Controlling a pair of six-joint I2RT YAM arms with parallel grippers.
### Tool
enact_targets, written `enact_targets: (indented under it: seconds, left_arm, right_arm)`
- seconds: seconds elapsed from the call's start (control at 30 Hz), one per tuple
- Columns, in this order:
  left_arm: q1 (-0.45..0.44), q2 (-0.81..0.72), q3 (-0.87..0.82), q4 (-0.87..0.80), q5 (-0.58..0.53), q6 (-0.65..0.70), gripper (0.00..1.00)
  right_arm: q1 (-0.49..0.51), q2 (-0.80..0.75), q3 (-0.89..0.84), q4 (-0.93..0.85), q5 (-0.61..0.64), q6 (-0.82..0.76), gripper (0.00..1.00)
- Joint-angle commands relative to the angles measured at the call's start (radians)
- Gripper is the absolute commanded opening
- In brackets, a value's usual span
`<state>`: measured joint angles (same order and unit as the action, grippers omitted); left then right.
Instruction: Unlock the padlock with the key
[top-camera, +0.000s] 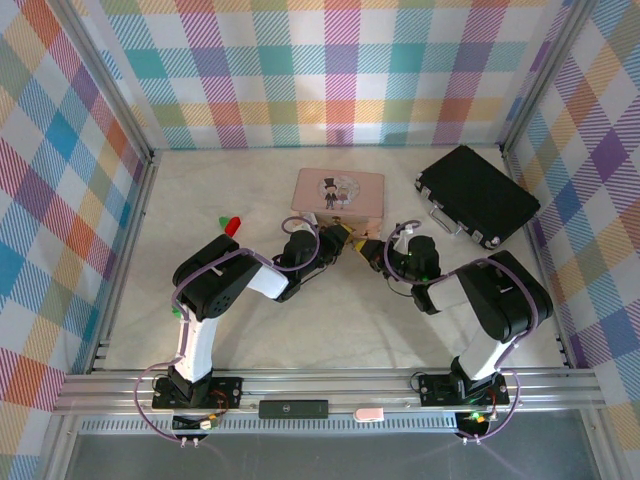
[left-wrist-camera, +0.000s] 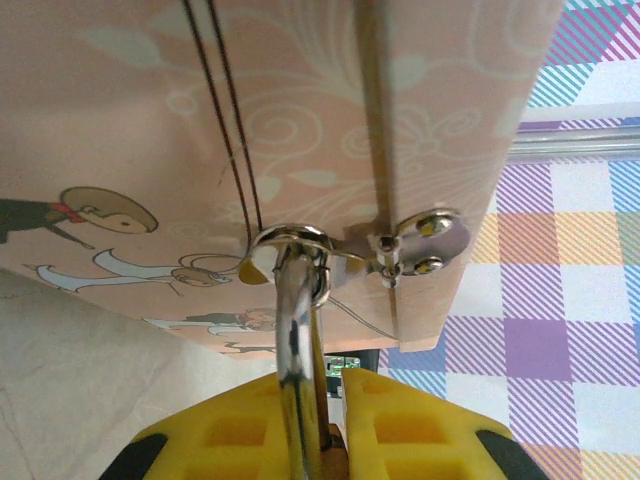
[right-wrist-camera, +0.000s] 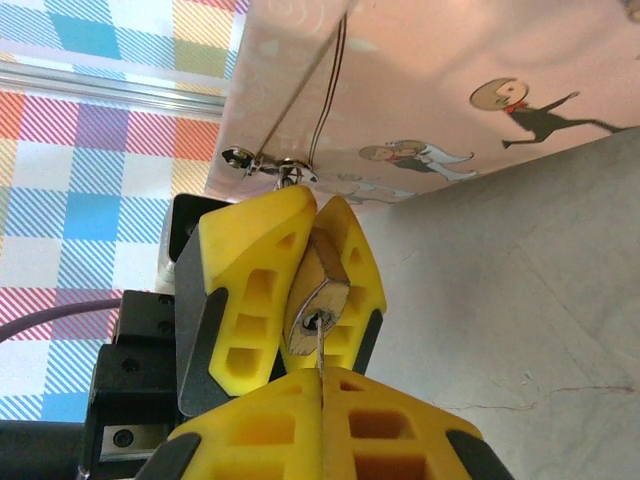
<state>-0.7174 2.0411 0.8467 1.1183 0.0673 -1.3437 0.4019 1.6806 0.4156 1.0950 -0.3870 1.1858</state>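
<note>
The brass padlock hangs by its silvery shackle from the clasp of the pink picture-lid box. My left gripper is shut on the padlock body, its yellow fingers on either side of it. My right gripper is shut on the thin silvery key, whose tip sits in the keyhole on the padlock's bottom face. In the top view both grippers meet nose to nose at the box's front edge.
A black case lies at the back right. A small red and green object sits left of the box. Checked walls close in the table on three sides.
</note>
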Motion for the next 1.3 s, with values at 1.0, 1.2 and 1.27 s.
enact_targets:
  seconds: [1.0, 1.2, 1.27]
  left_arm:
    - [0.008, -0.011, 0.007, 0.109, 0.025, -0.014, 0.00]
    - [0.010, -0.001, 0.005, 0.113, -0.010, -0.021, 0.00]
    - [0.010, 0.002, 0.007, 0.121, -0.021, -0.028, 0.00]
  right_arm:
    - [-0.052, 0.068, 0.078, 0.011, -0.070, -0.046, 0.00]
    - [-0.052, 0.063, 0.002, 0.079, -0.021, 0.030, 0.00]
    - [-0.052, 0.060, -0.021, 0.109, 0.005, 0.056, 0.00]
